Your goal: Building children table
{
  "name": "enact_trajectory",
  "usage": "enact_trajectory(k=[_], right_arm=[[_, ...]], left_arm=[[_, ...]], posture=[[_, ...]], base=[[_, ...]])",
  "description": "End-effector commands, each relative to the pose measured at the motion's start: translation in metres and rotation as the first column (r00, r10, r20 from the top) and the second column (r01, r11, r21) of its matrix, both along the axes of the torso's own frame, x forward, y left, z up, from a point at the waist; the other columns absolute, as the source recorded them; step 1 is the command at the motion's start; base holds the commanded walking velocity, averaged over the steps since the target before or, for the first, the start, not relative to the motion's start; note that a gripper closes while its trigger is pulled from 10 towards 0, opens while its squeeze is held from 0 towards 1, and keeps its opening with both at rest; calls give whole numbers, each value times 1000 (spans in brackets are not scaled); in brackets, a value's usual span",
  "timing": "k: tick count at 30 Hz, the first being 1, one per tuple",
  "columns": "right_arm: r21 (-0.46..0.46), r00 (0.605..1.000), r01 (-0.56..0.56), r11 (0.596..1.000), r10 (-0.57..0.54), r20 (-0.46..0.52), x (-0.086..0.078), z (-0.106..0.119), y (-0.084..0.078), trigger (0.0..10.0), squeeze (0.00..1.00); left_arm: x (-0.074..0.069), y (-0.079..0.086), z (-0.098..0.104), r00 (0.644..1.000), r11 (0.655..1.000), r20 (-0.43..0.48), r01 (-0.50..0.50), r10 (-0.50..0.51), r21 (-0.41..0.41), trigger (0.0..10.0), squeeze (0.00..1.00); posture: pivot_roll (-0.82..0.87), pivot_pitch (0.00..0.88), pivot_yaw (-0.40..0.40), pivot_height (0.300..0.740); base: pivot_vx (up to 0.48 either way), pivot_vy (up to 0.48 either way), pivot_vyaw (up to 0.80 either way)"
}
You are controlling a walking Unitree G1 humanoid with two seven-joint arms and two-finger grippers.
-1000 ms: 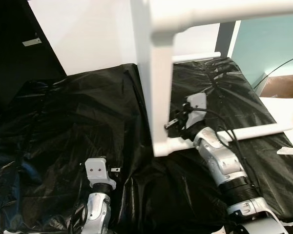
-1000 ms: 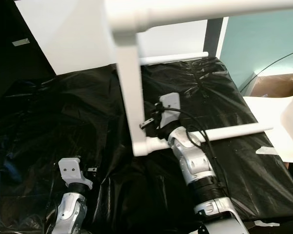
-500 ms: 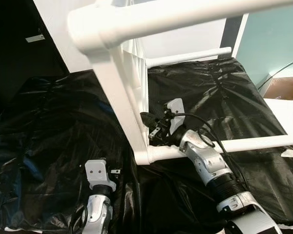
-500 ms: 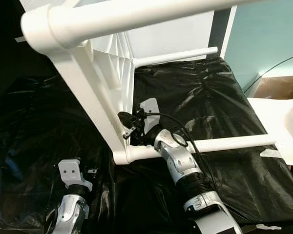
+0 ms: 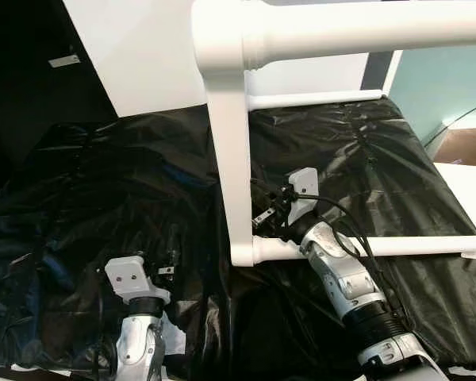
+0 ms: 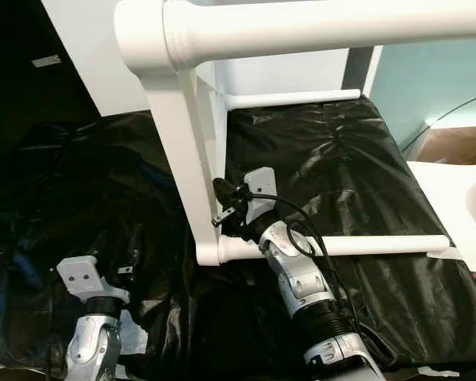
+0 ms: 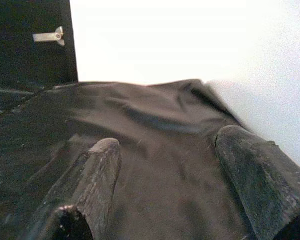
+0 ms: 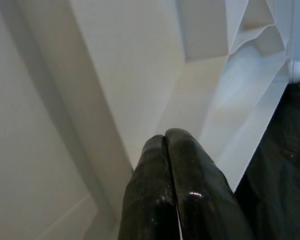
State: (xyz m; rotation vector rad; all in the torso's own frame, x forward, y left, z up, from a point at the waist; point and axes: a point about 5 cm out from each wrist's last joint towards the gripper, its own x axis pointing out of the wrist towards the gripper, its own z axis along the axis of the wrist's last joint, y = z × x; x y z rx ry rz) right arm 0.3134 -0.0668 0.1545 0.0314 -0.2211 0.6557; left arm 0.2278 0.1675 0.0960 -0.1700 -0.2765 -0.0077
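Note:
The white children's table (image 5: 228, 159) stands on its side on a black plastic sheet (image 5: 119, 182), its round legs pointing to the right. One leg (image 5: 357, 32) crosses high in front, another (image 5: 397, 246) lies low along the sheet. My right gripper (image 5: 256, 208) is at the table's underside by the lower corner. In the right wrist view its fingers (image 8: 190, 185) are shut together, tips against the white ribbed underside (image 8: 140, 75). My left gripper (image 7: 168, 140) hovers open low over the sheet, left of the table, with nothing between its fingers (image 7: 97, 180).
A white wall panel (image 5: 143, 48) rises behind the sheet, with a dark door (image 5: 24, 71) to its left. At the right edge sit a cardboard box (image 5: 464, 144) and a white surface (image 6: 460, 198) against a teal wall.
The table has swung from a leftward tilt back to upright, with my right gripper staying at its lower corner. My left arm sits further left in the picture.

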Motion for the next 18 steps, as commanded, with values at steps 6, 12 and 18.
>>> enact_trajectory(k=[6,12,18], right_arm=[[-7,1000,-4,1000,4,29,6,6,3,10000,0],[-59,993,104,993,-101,55,13,10,-7,10000,0],[-123,974,224,967,-219,56,20,4,-12,10000,0]], left_arm=[[-18,-41,36,869,871,124,488,-479,-57,10000,0],[-20,-57,45,805,809,136,587,-577,-42,10000,0],[-20,-54,43,810,811,120,582,-574,-58,10000,0]], posture=[[50,0,77,740],[36,0,82,740],[25,0,84,740]], base=[[0,0,0],[0,0,0],[0,0,0]])
